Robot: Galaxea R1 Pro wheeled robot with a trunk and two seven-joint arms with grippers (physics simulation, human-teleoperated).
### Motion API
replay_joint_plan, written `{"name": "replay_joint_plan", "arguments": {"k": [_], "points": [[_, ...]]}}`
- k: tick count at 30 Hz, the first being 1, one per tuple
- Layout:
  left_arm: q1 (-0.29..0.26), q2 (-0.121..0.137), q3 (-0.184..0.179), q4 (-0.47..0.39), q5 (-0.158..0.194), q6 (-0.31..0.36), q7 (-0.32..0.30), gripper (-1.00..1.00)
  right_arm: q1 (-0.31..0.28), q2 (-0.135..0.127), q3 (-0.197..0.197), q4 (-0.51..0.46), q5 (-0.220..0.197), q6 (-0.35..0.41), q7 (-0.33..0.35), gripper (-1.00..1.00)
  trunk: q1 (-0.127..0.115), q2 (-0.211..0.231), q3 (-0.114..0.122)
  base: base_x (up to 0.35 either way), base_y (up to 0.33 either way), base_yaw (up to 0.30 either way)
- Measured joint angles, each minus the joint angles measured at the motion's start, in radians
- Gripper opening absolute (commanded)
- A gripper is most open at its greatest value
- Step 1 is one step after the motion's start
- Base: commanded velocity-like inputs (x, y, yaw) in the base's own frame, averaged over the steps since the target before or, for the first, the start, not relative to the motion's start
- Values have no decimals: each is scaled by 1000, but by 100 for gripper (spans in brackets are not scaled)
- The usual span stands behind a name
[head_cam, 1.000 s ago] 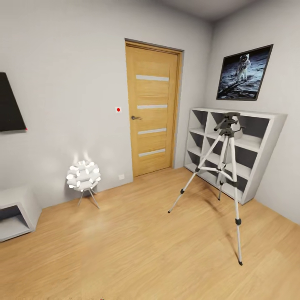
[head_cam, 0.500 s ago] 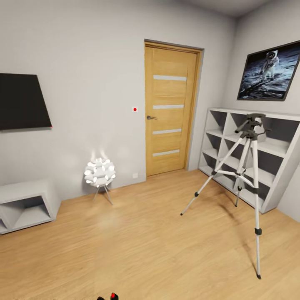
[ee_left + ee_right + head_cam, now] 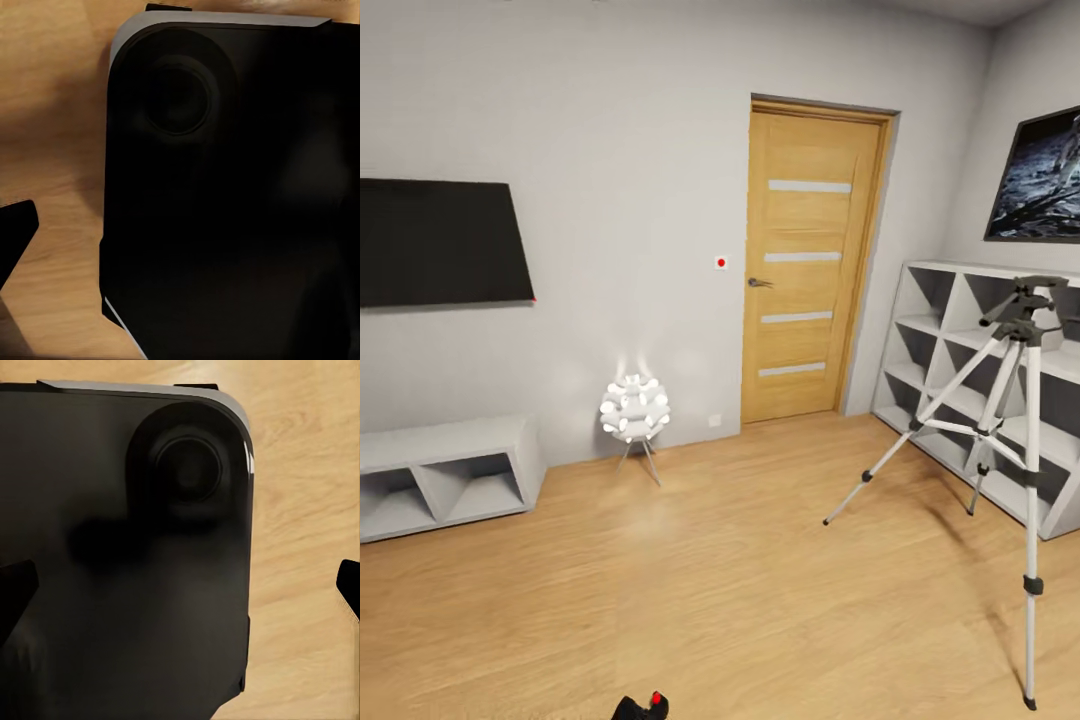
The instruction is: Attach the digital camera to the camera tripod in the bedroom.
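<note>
The right gripper (image 3: 180,592) is spread wide. One black fingertip (image 3: 13,592) shows at the 9 o'clock edge of the right wrist view and the other at the 3 o'clock edge, with nothing pinched between them. Beyond them lies a black rounded body (image 3: 135,585) with a round recess, over the light wood floor (image 3: 307,510).

For the left gripper (image 3: 180,244), a single dark fingertip (image 3: 13,236) shows at 9 o'clock in the left wrist view. Its partner is lost against the same kind of black body, so I cannot tell whether this gripper is spread or pressed together.

In the head view the digital camera (image 3: 643,707) sits at the very 6 o'clock edge, cut off by the frame, with its red button on top. What carries it cannot be made out.

The camera tripod (image 3: 1015,420) stands upright on the floor at about 4 o'clock, well apart from the camera. Its three silver legs are splayed and its black head is bare. Just behind it, at 3 o'clock, is the grey cube shelf (image 3: 930,330).

A dark framed picture (image 3: 1040,180) hangs at 2 o'clock and the wooden door (image 3: 810,270) stands shut at 1 o'clock. Near the centre a white lamp (image 3: 633,410) glows against the wall. A black screen (image 3: 440,240) is mounted at 10 o'clock, and a low grey unit (image 3: 445,475) sits at 8 o'clock.
</note>
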State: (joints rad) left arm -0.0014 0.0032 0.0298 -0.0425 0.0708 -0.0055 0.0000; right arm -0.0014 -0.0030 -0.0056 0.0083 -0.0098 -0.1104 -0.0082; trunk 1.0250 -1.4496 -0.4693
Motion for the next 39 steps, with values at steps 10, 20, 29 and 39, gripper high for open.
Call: {"name": "replay_joint_plan", "arguments": {"k": [10, 20, 29, 39], "points": [[0, 0, 0, 0, 0, 0, 0, 100, 0, 0, 0, 0, 0, 0, 0, 100, 0, 0, 0, 0, 0, 229], [0, 0, 0, 0, 0, 0, 0, 100, 0, -1, 1, 0, 1, 5, 1, 100, 0, 0, 0, 0, 0, 71], [0, 0, 0, 0, 0, 0, 0, 100, 0, -8, 2, 0, 1, 13, 2, 100, 0, 0, 0, 0, 0, 7], [0, 0, 0, 0, 0, 0, 0, 100, 0, -6, 3, 0, 1, 15, 4, 100, 0, 0, 0, 0, 0, 0]]}}
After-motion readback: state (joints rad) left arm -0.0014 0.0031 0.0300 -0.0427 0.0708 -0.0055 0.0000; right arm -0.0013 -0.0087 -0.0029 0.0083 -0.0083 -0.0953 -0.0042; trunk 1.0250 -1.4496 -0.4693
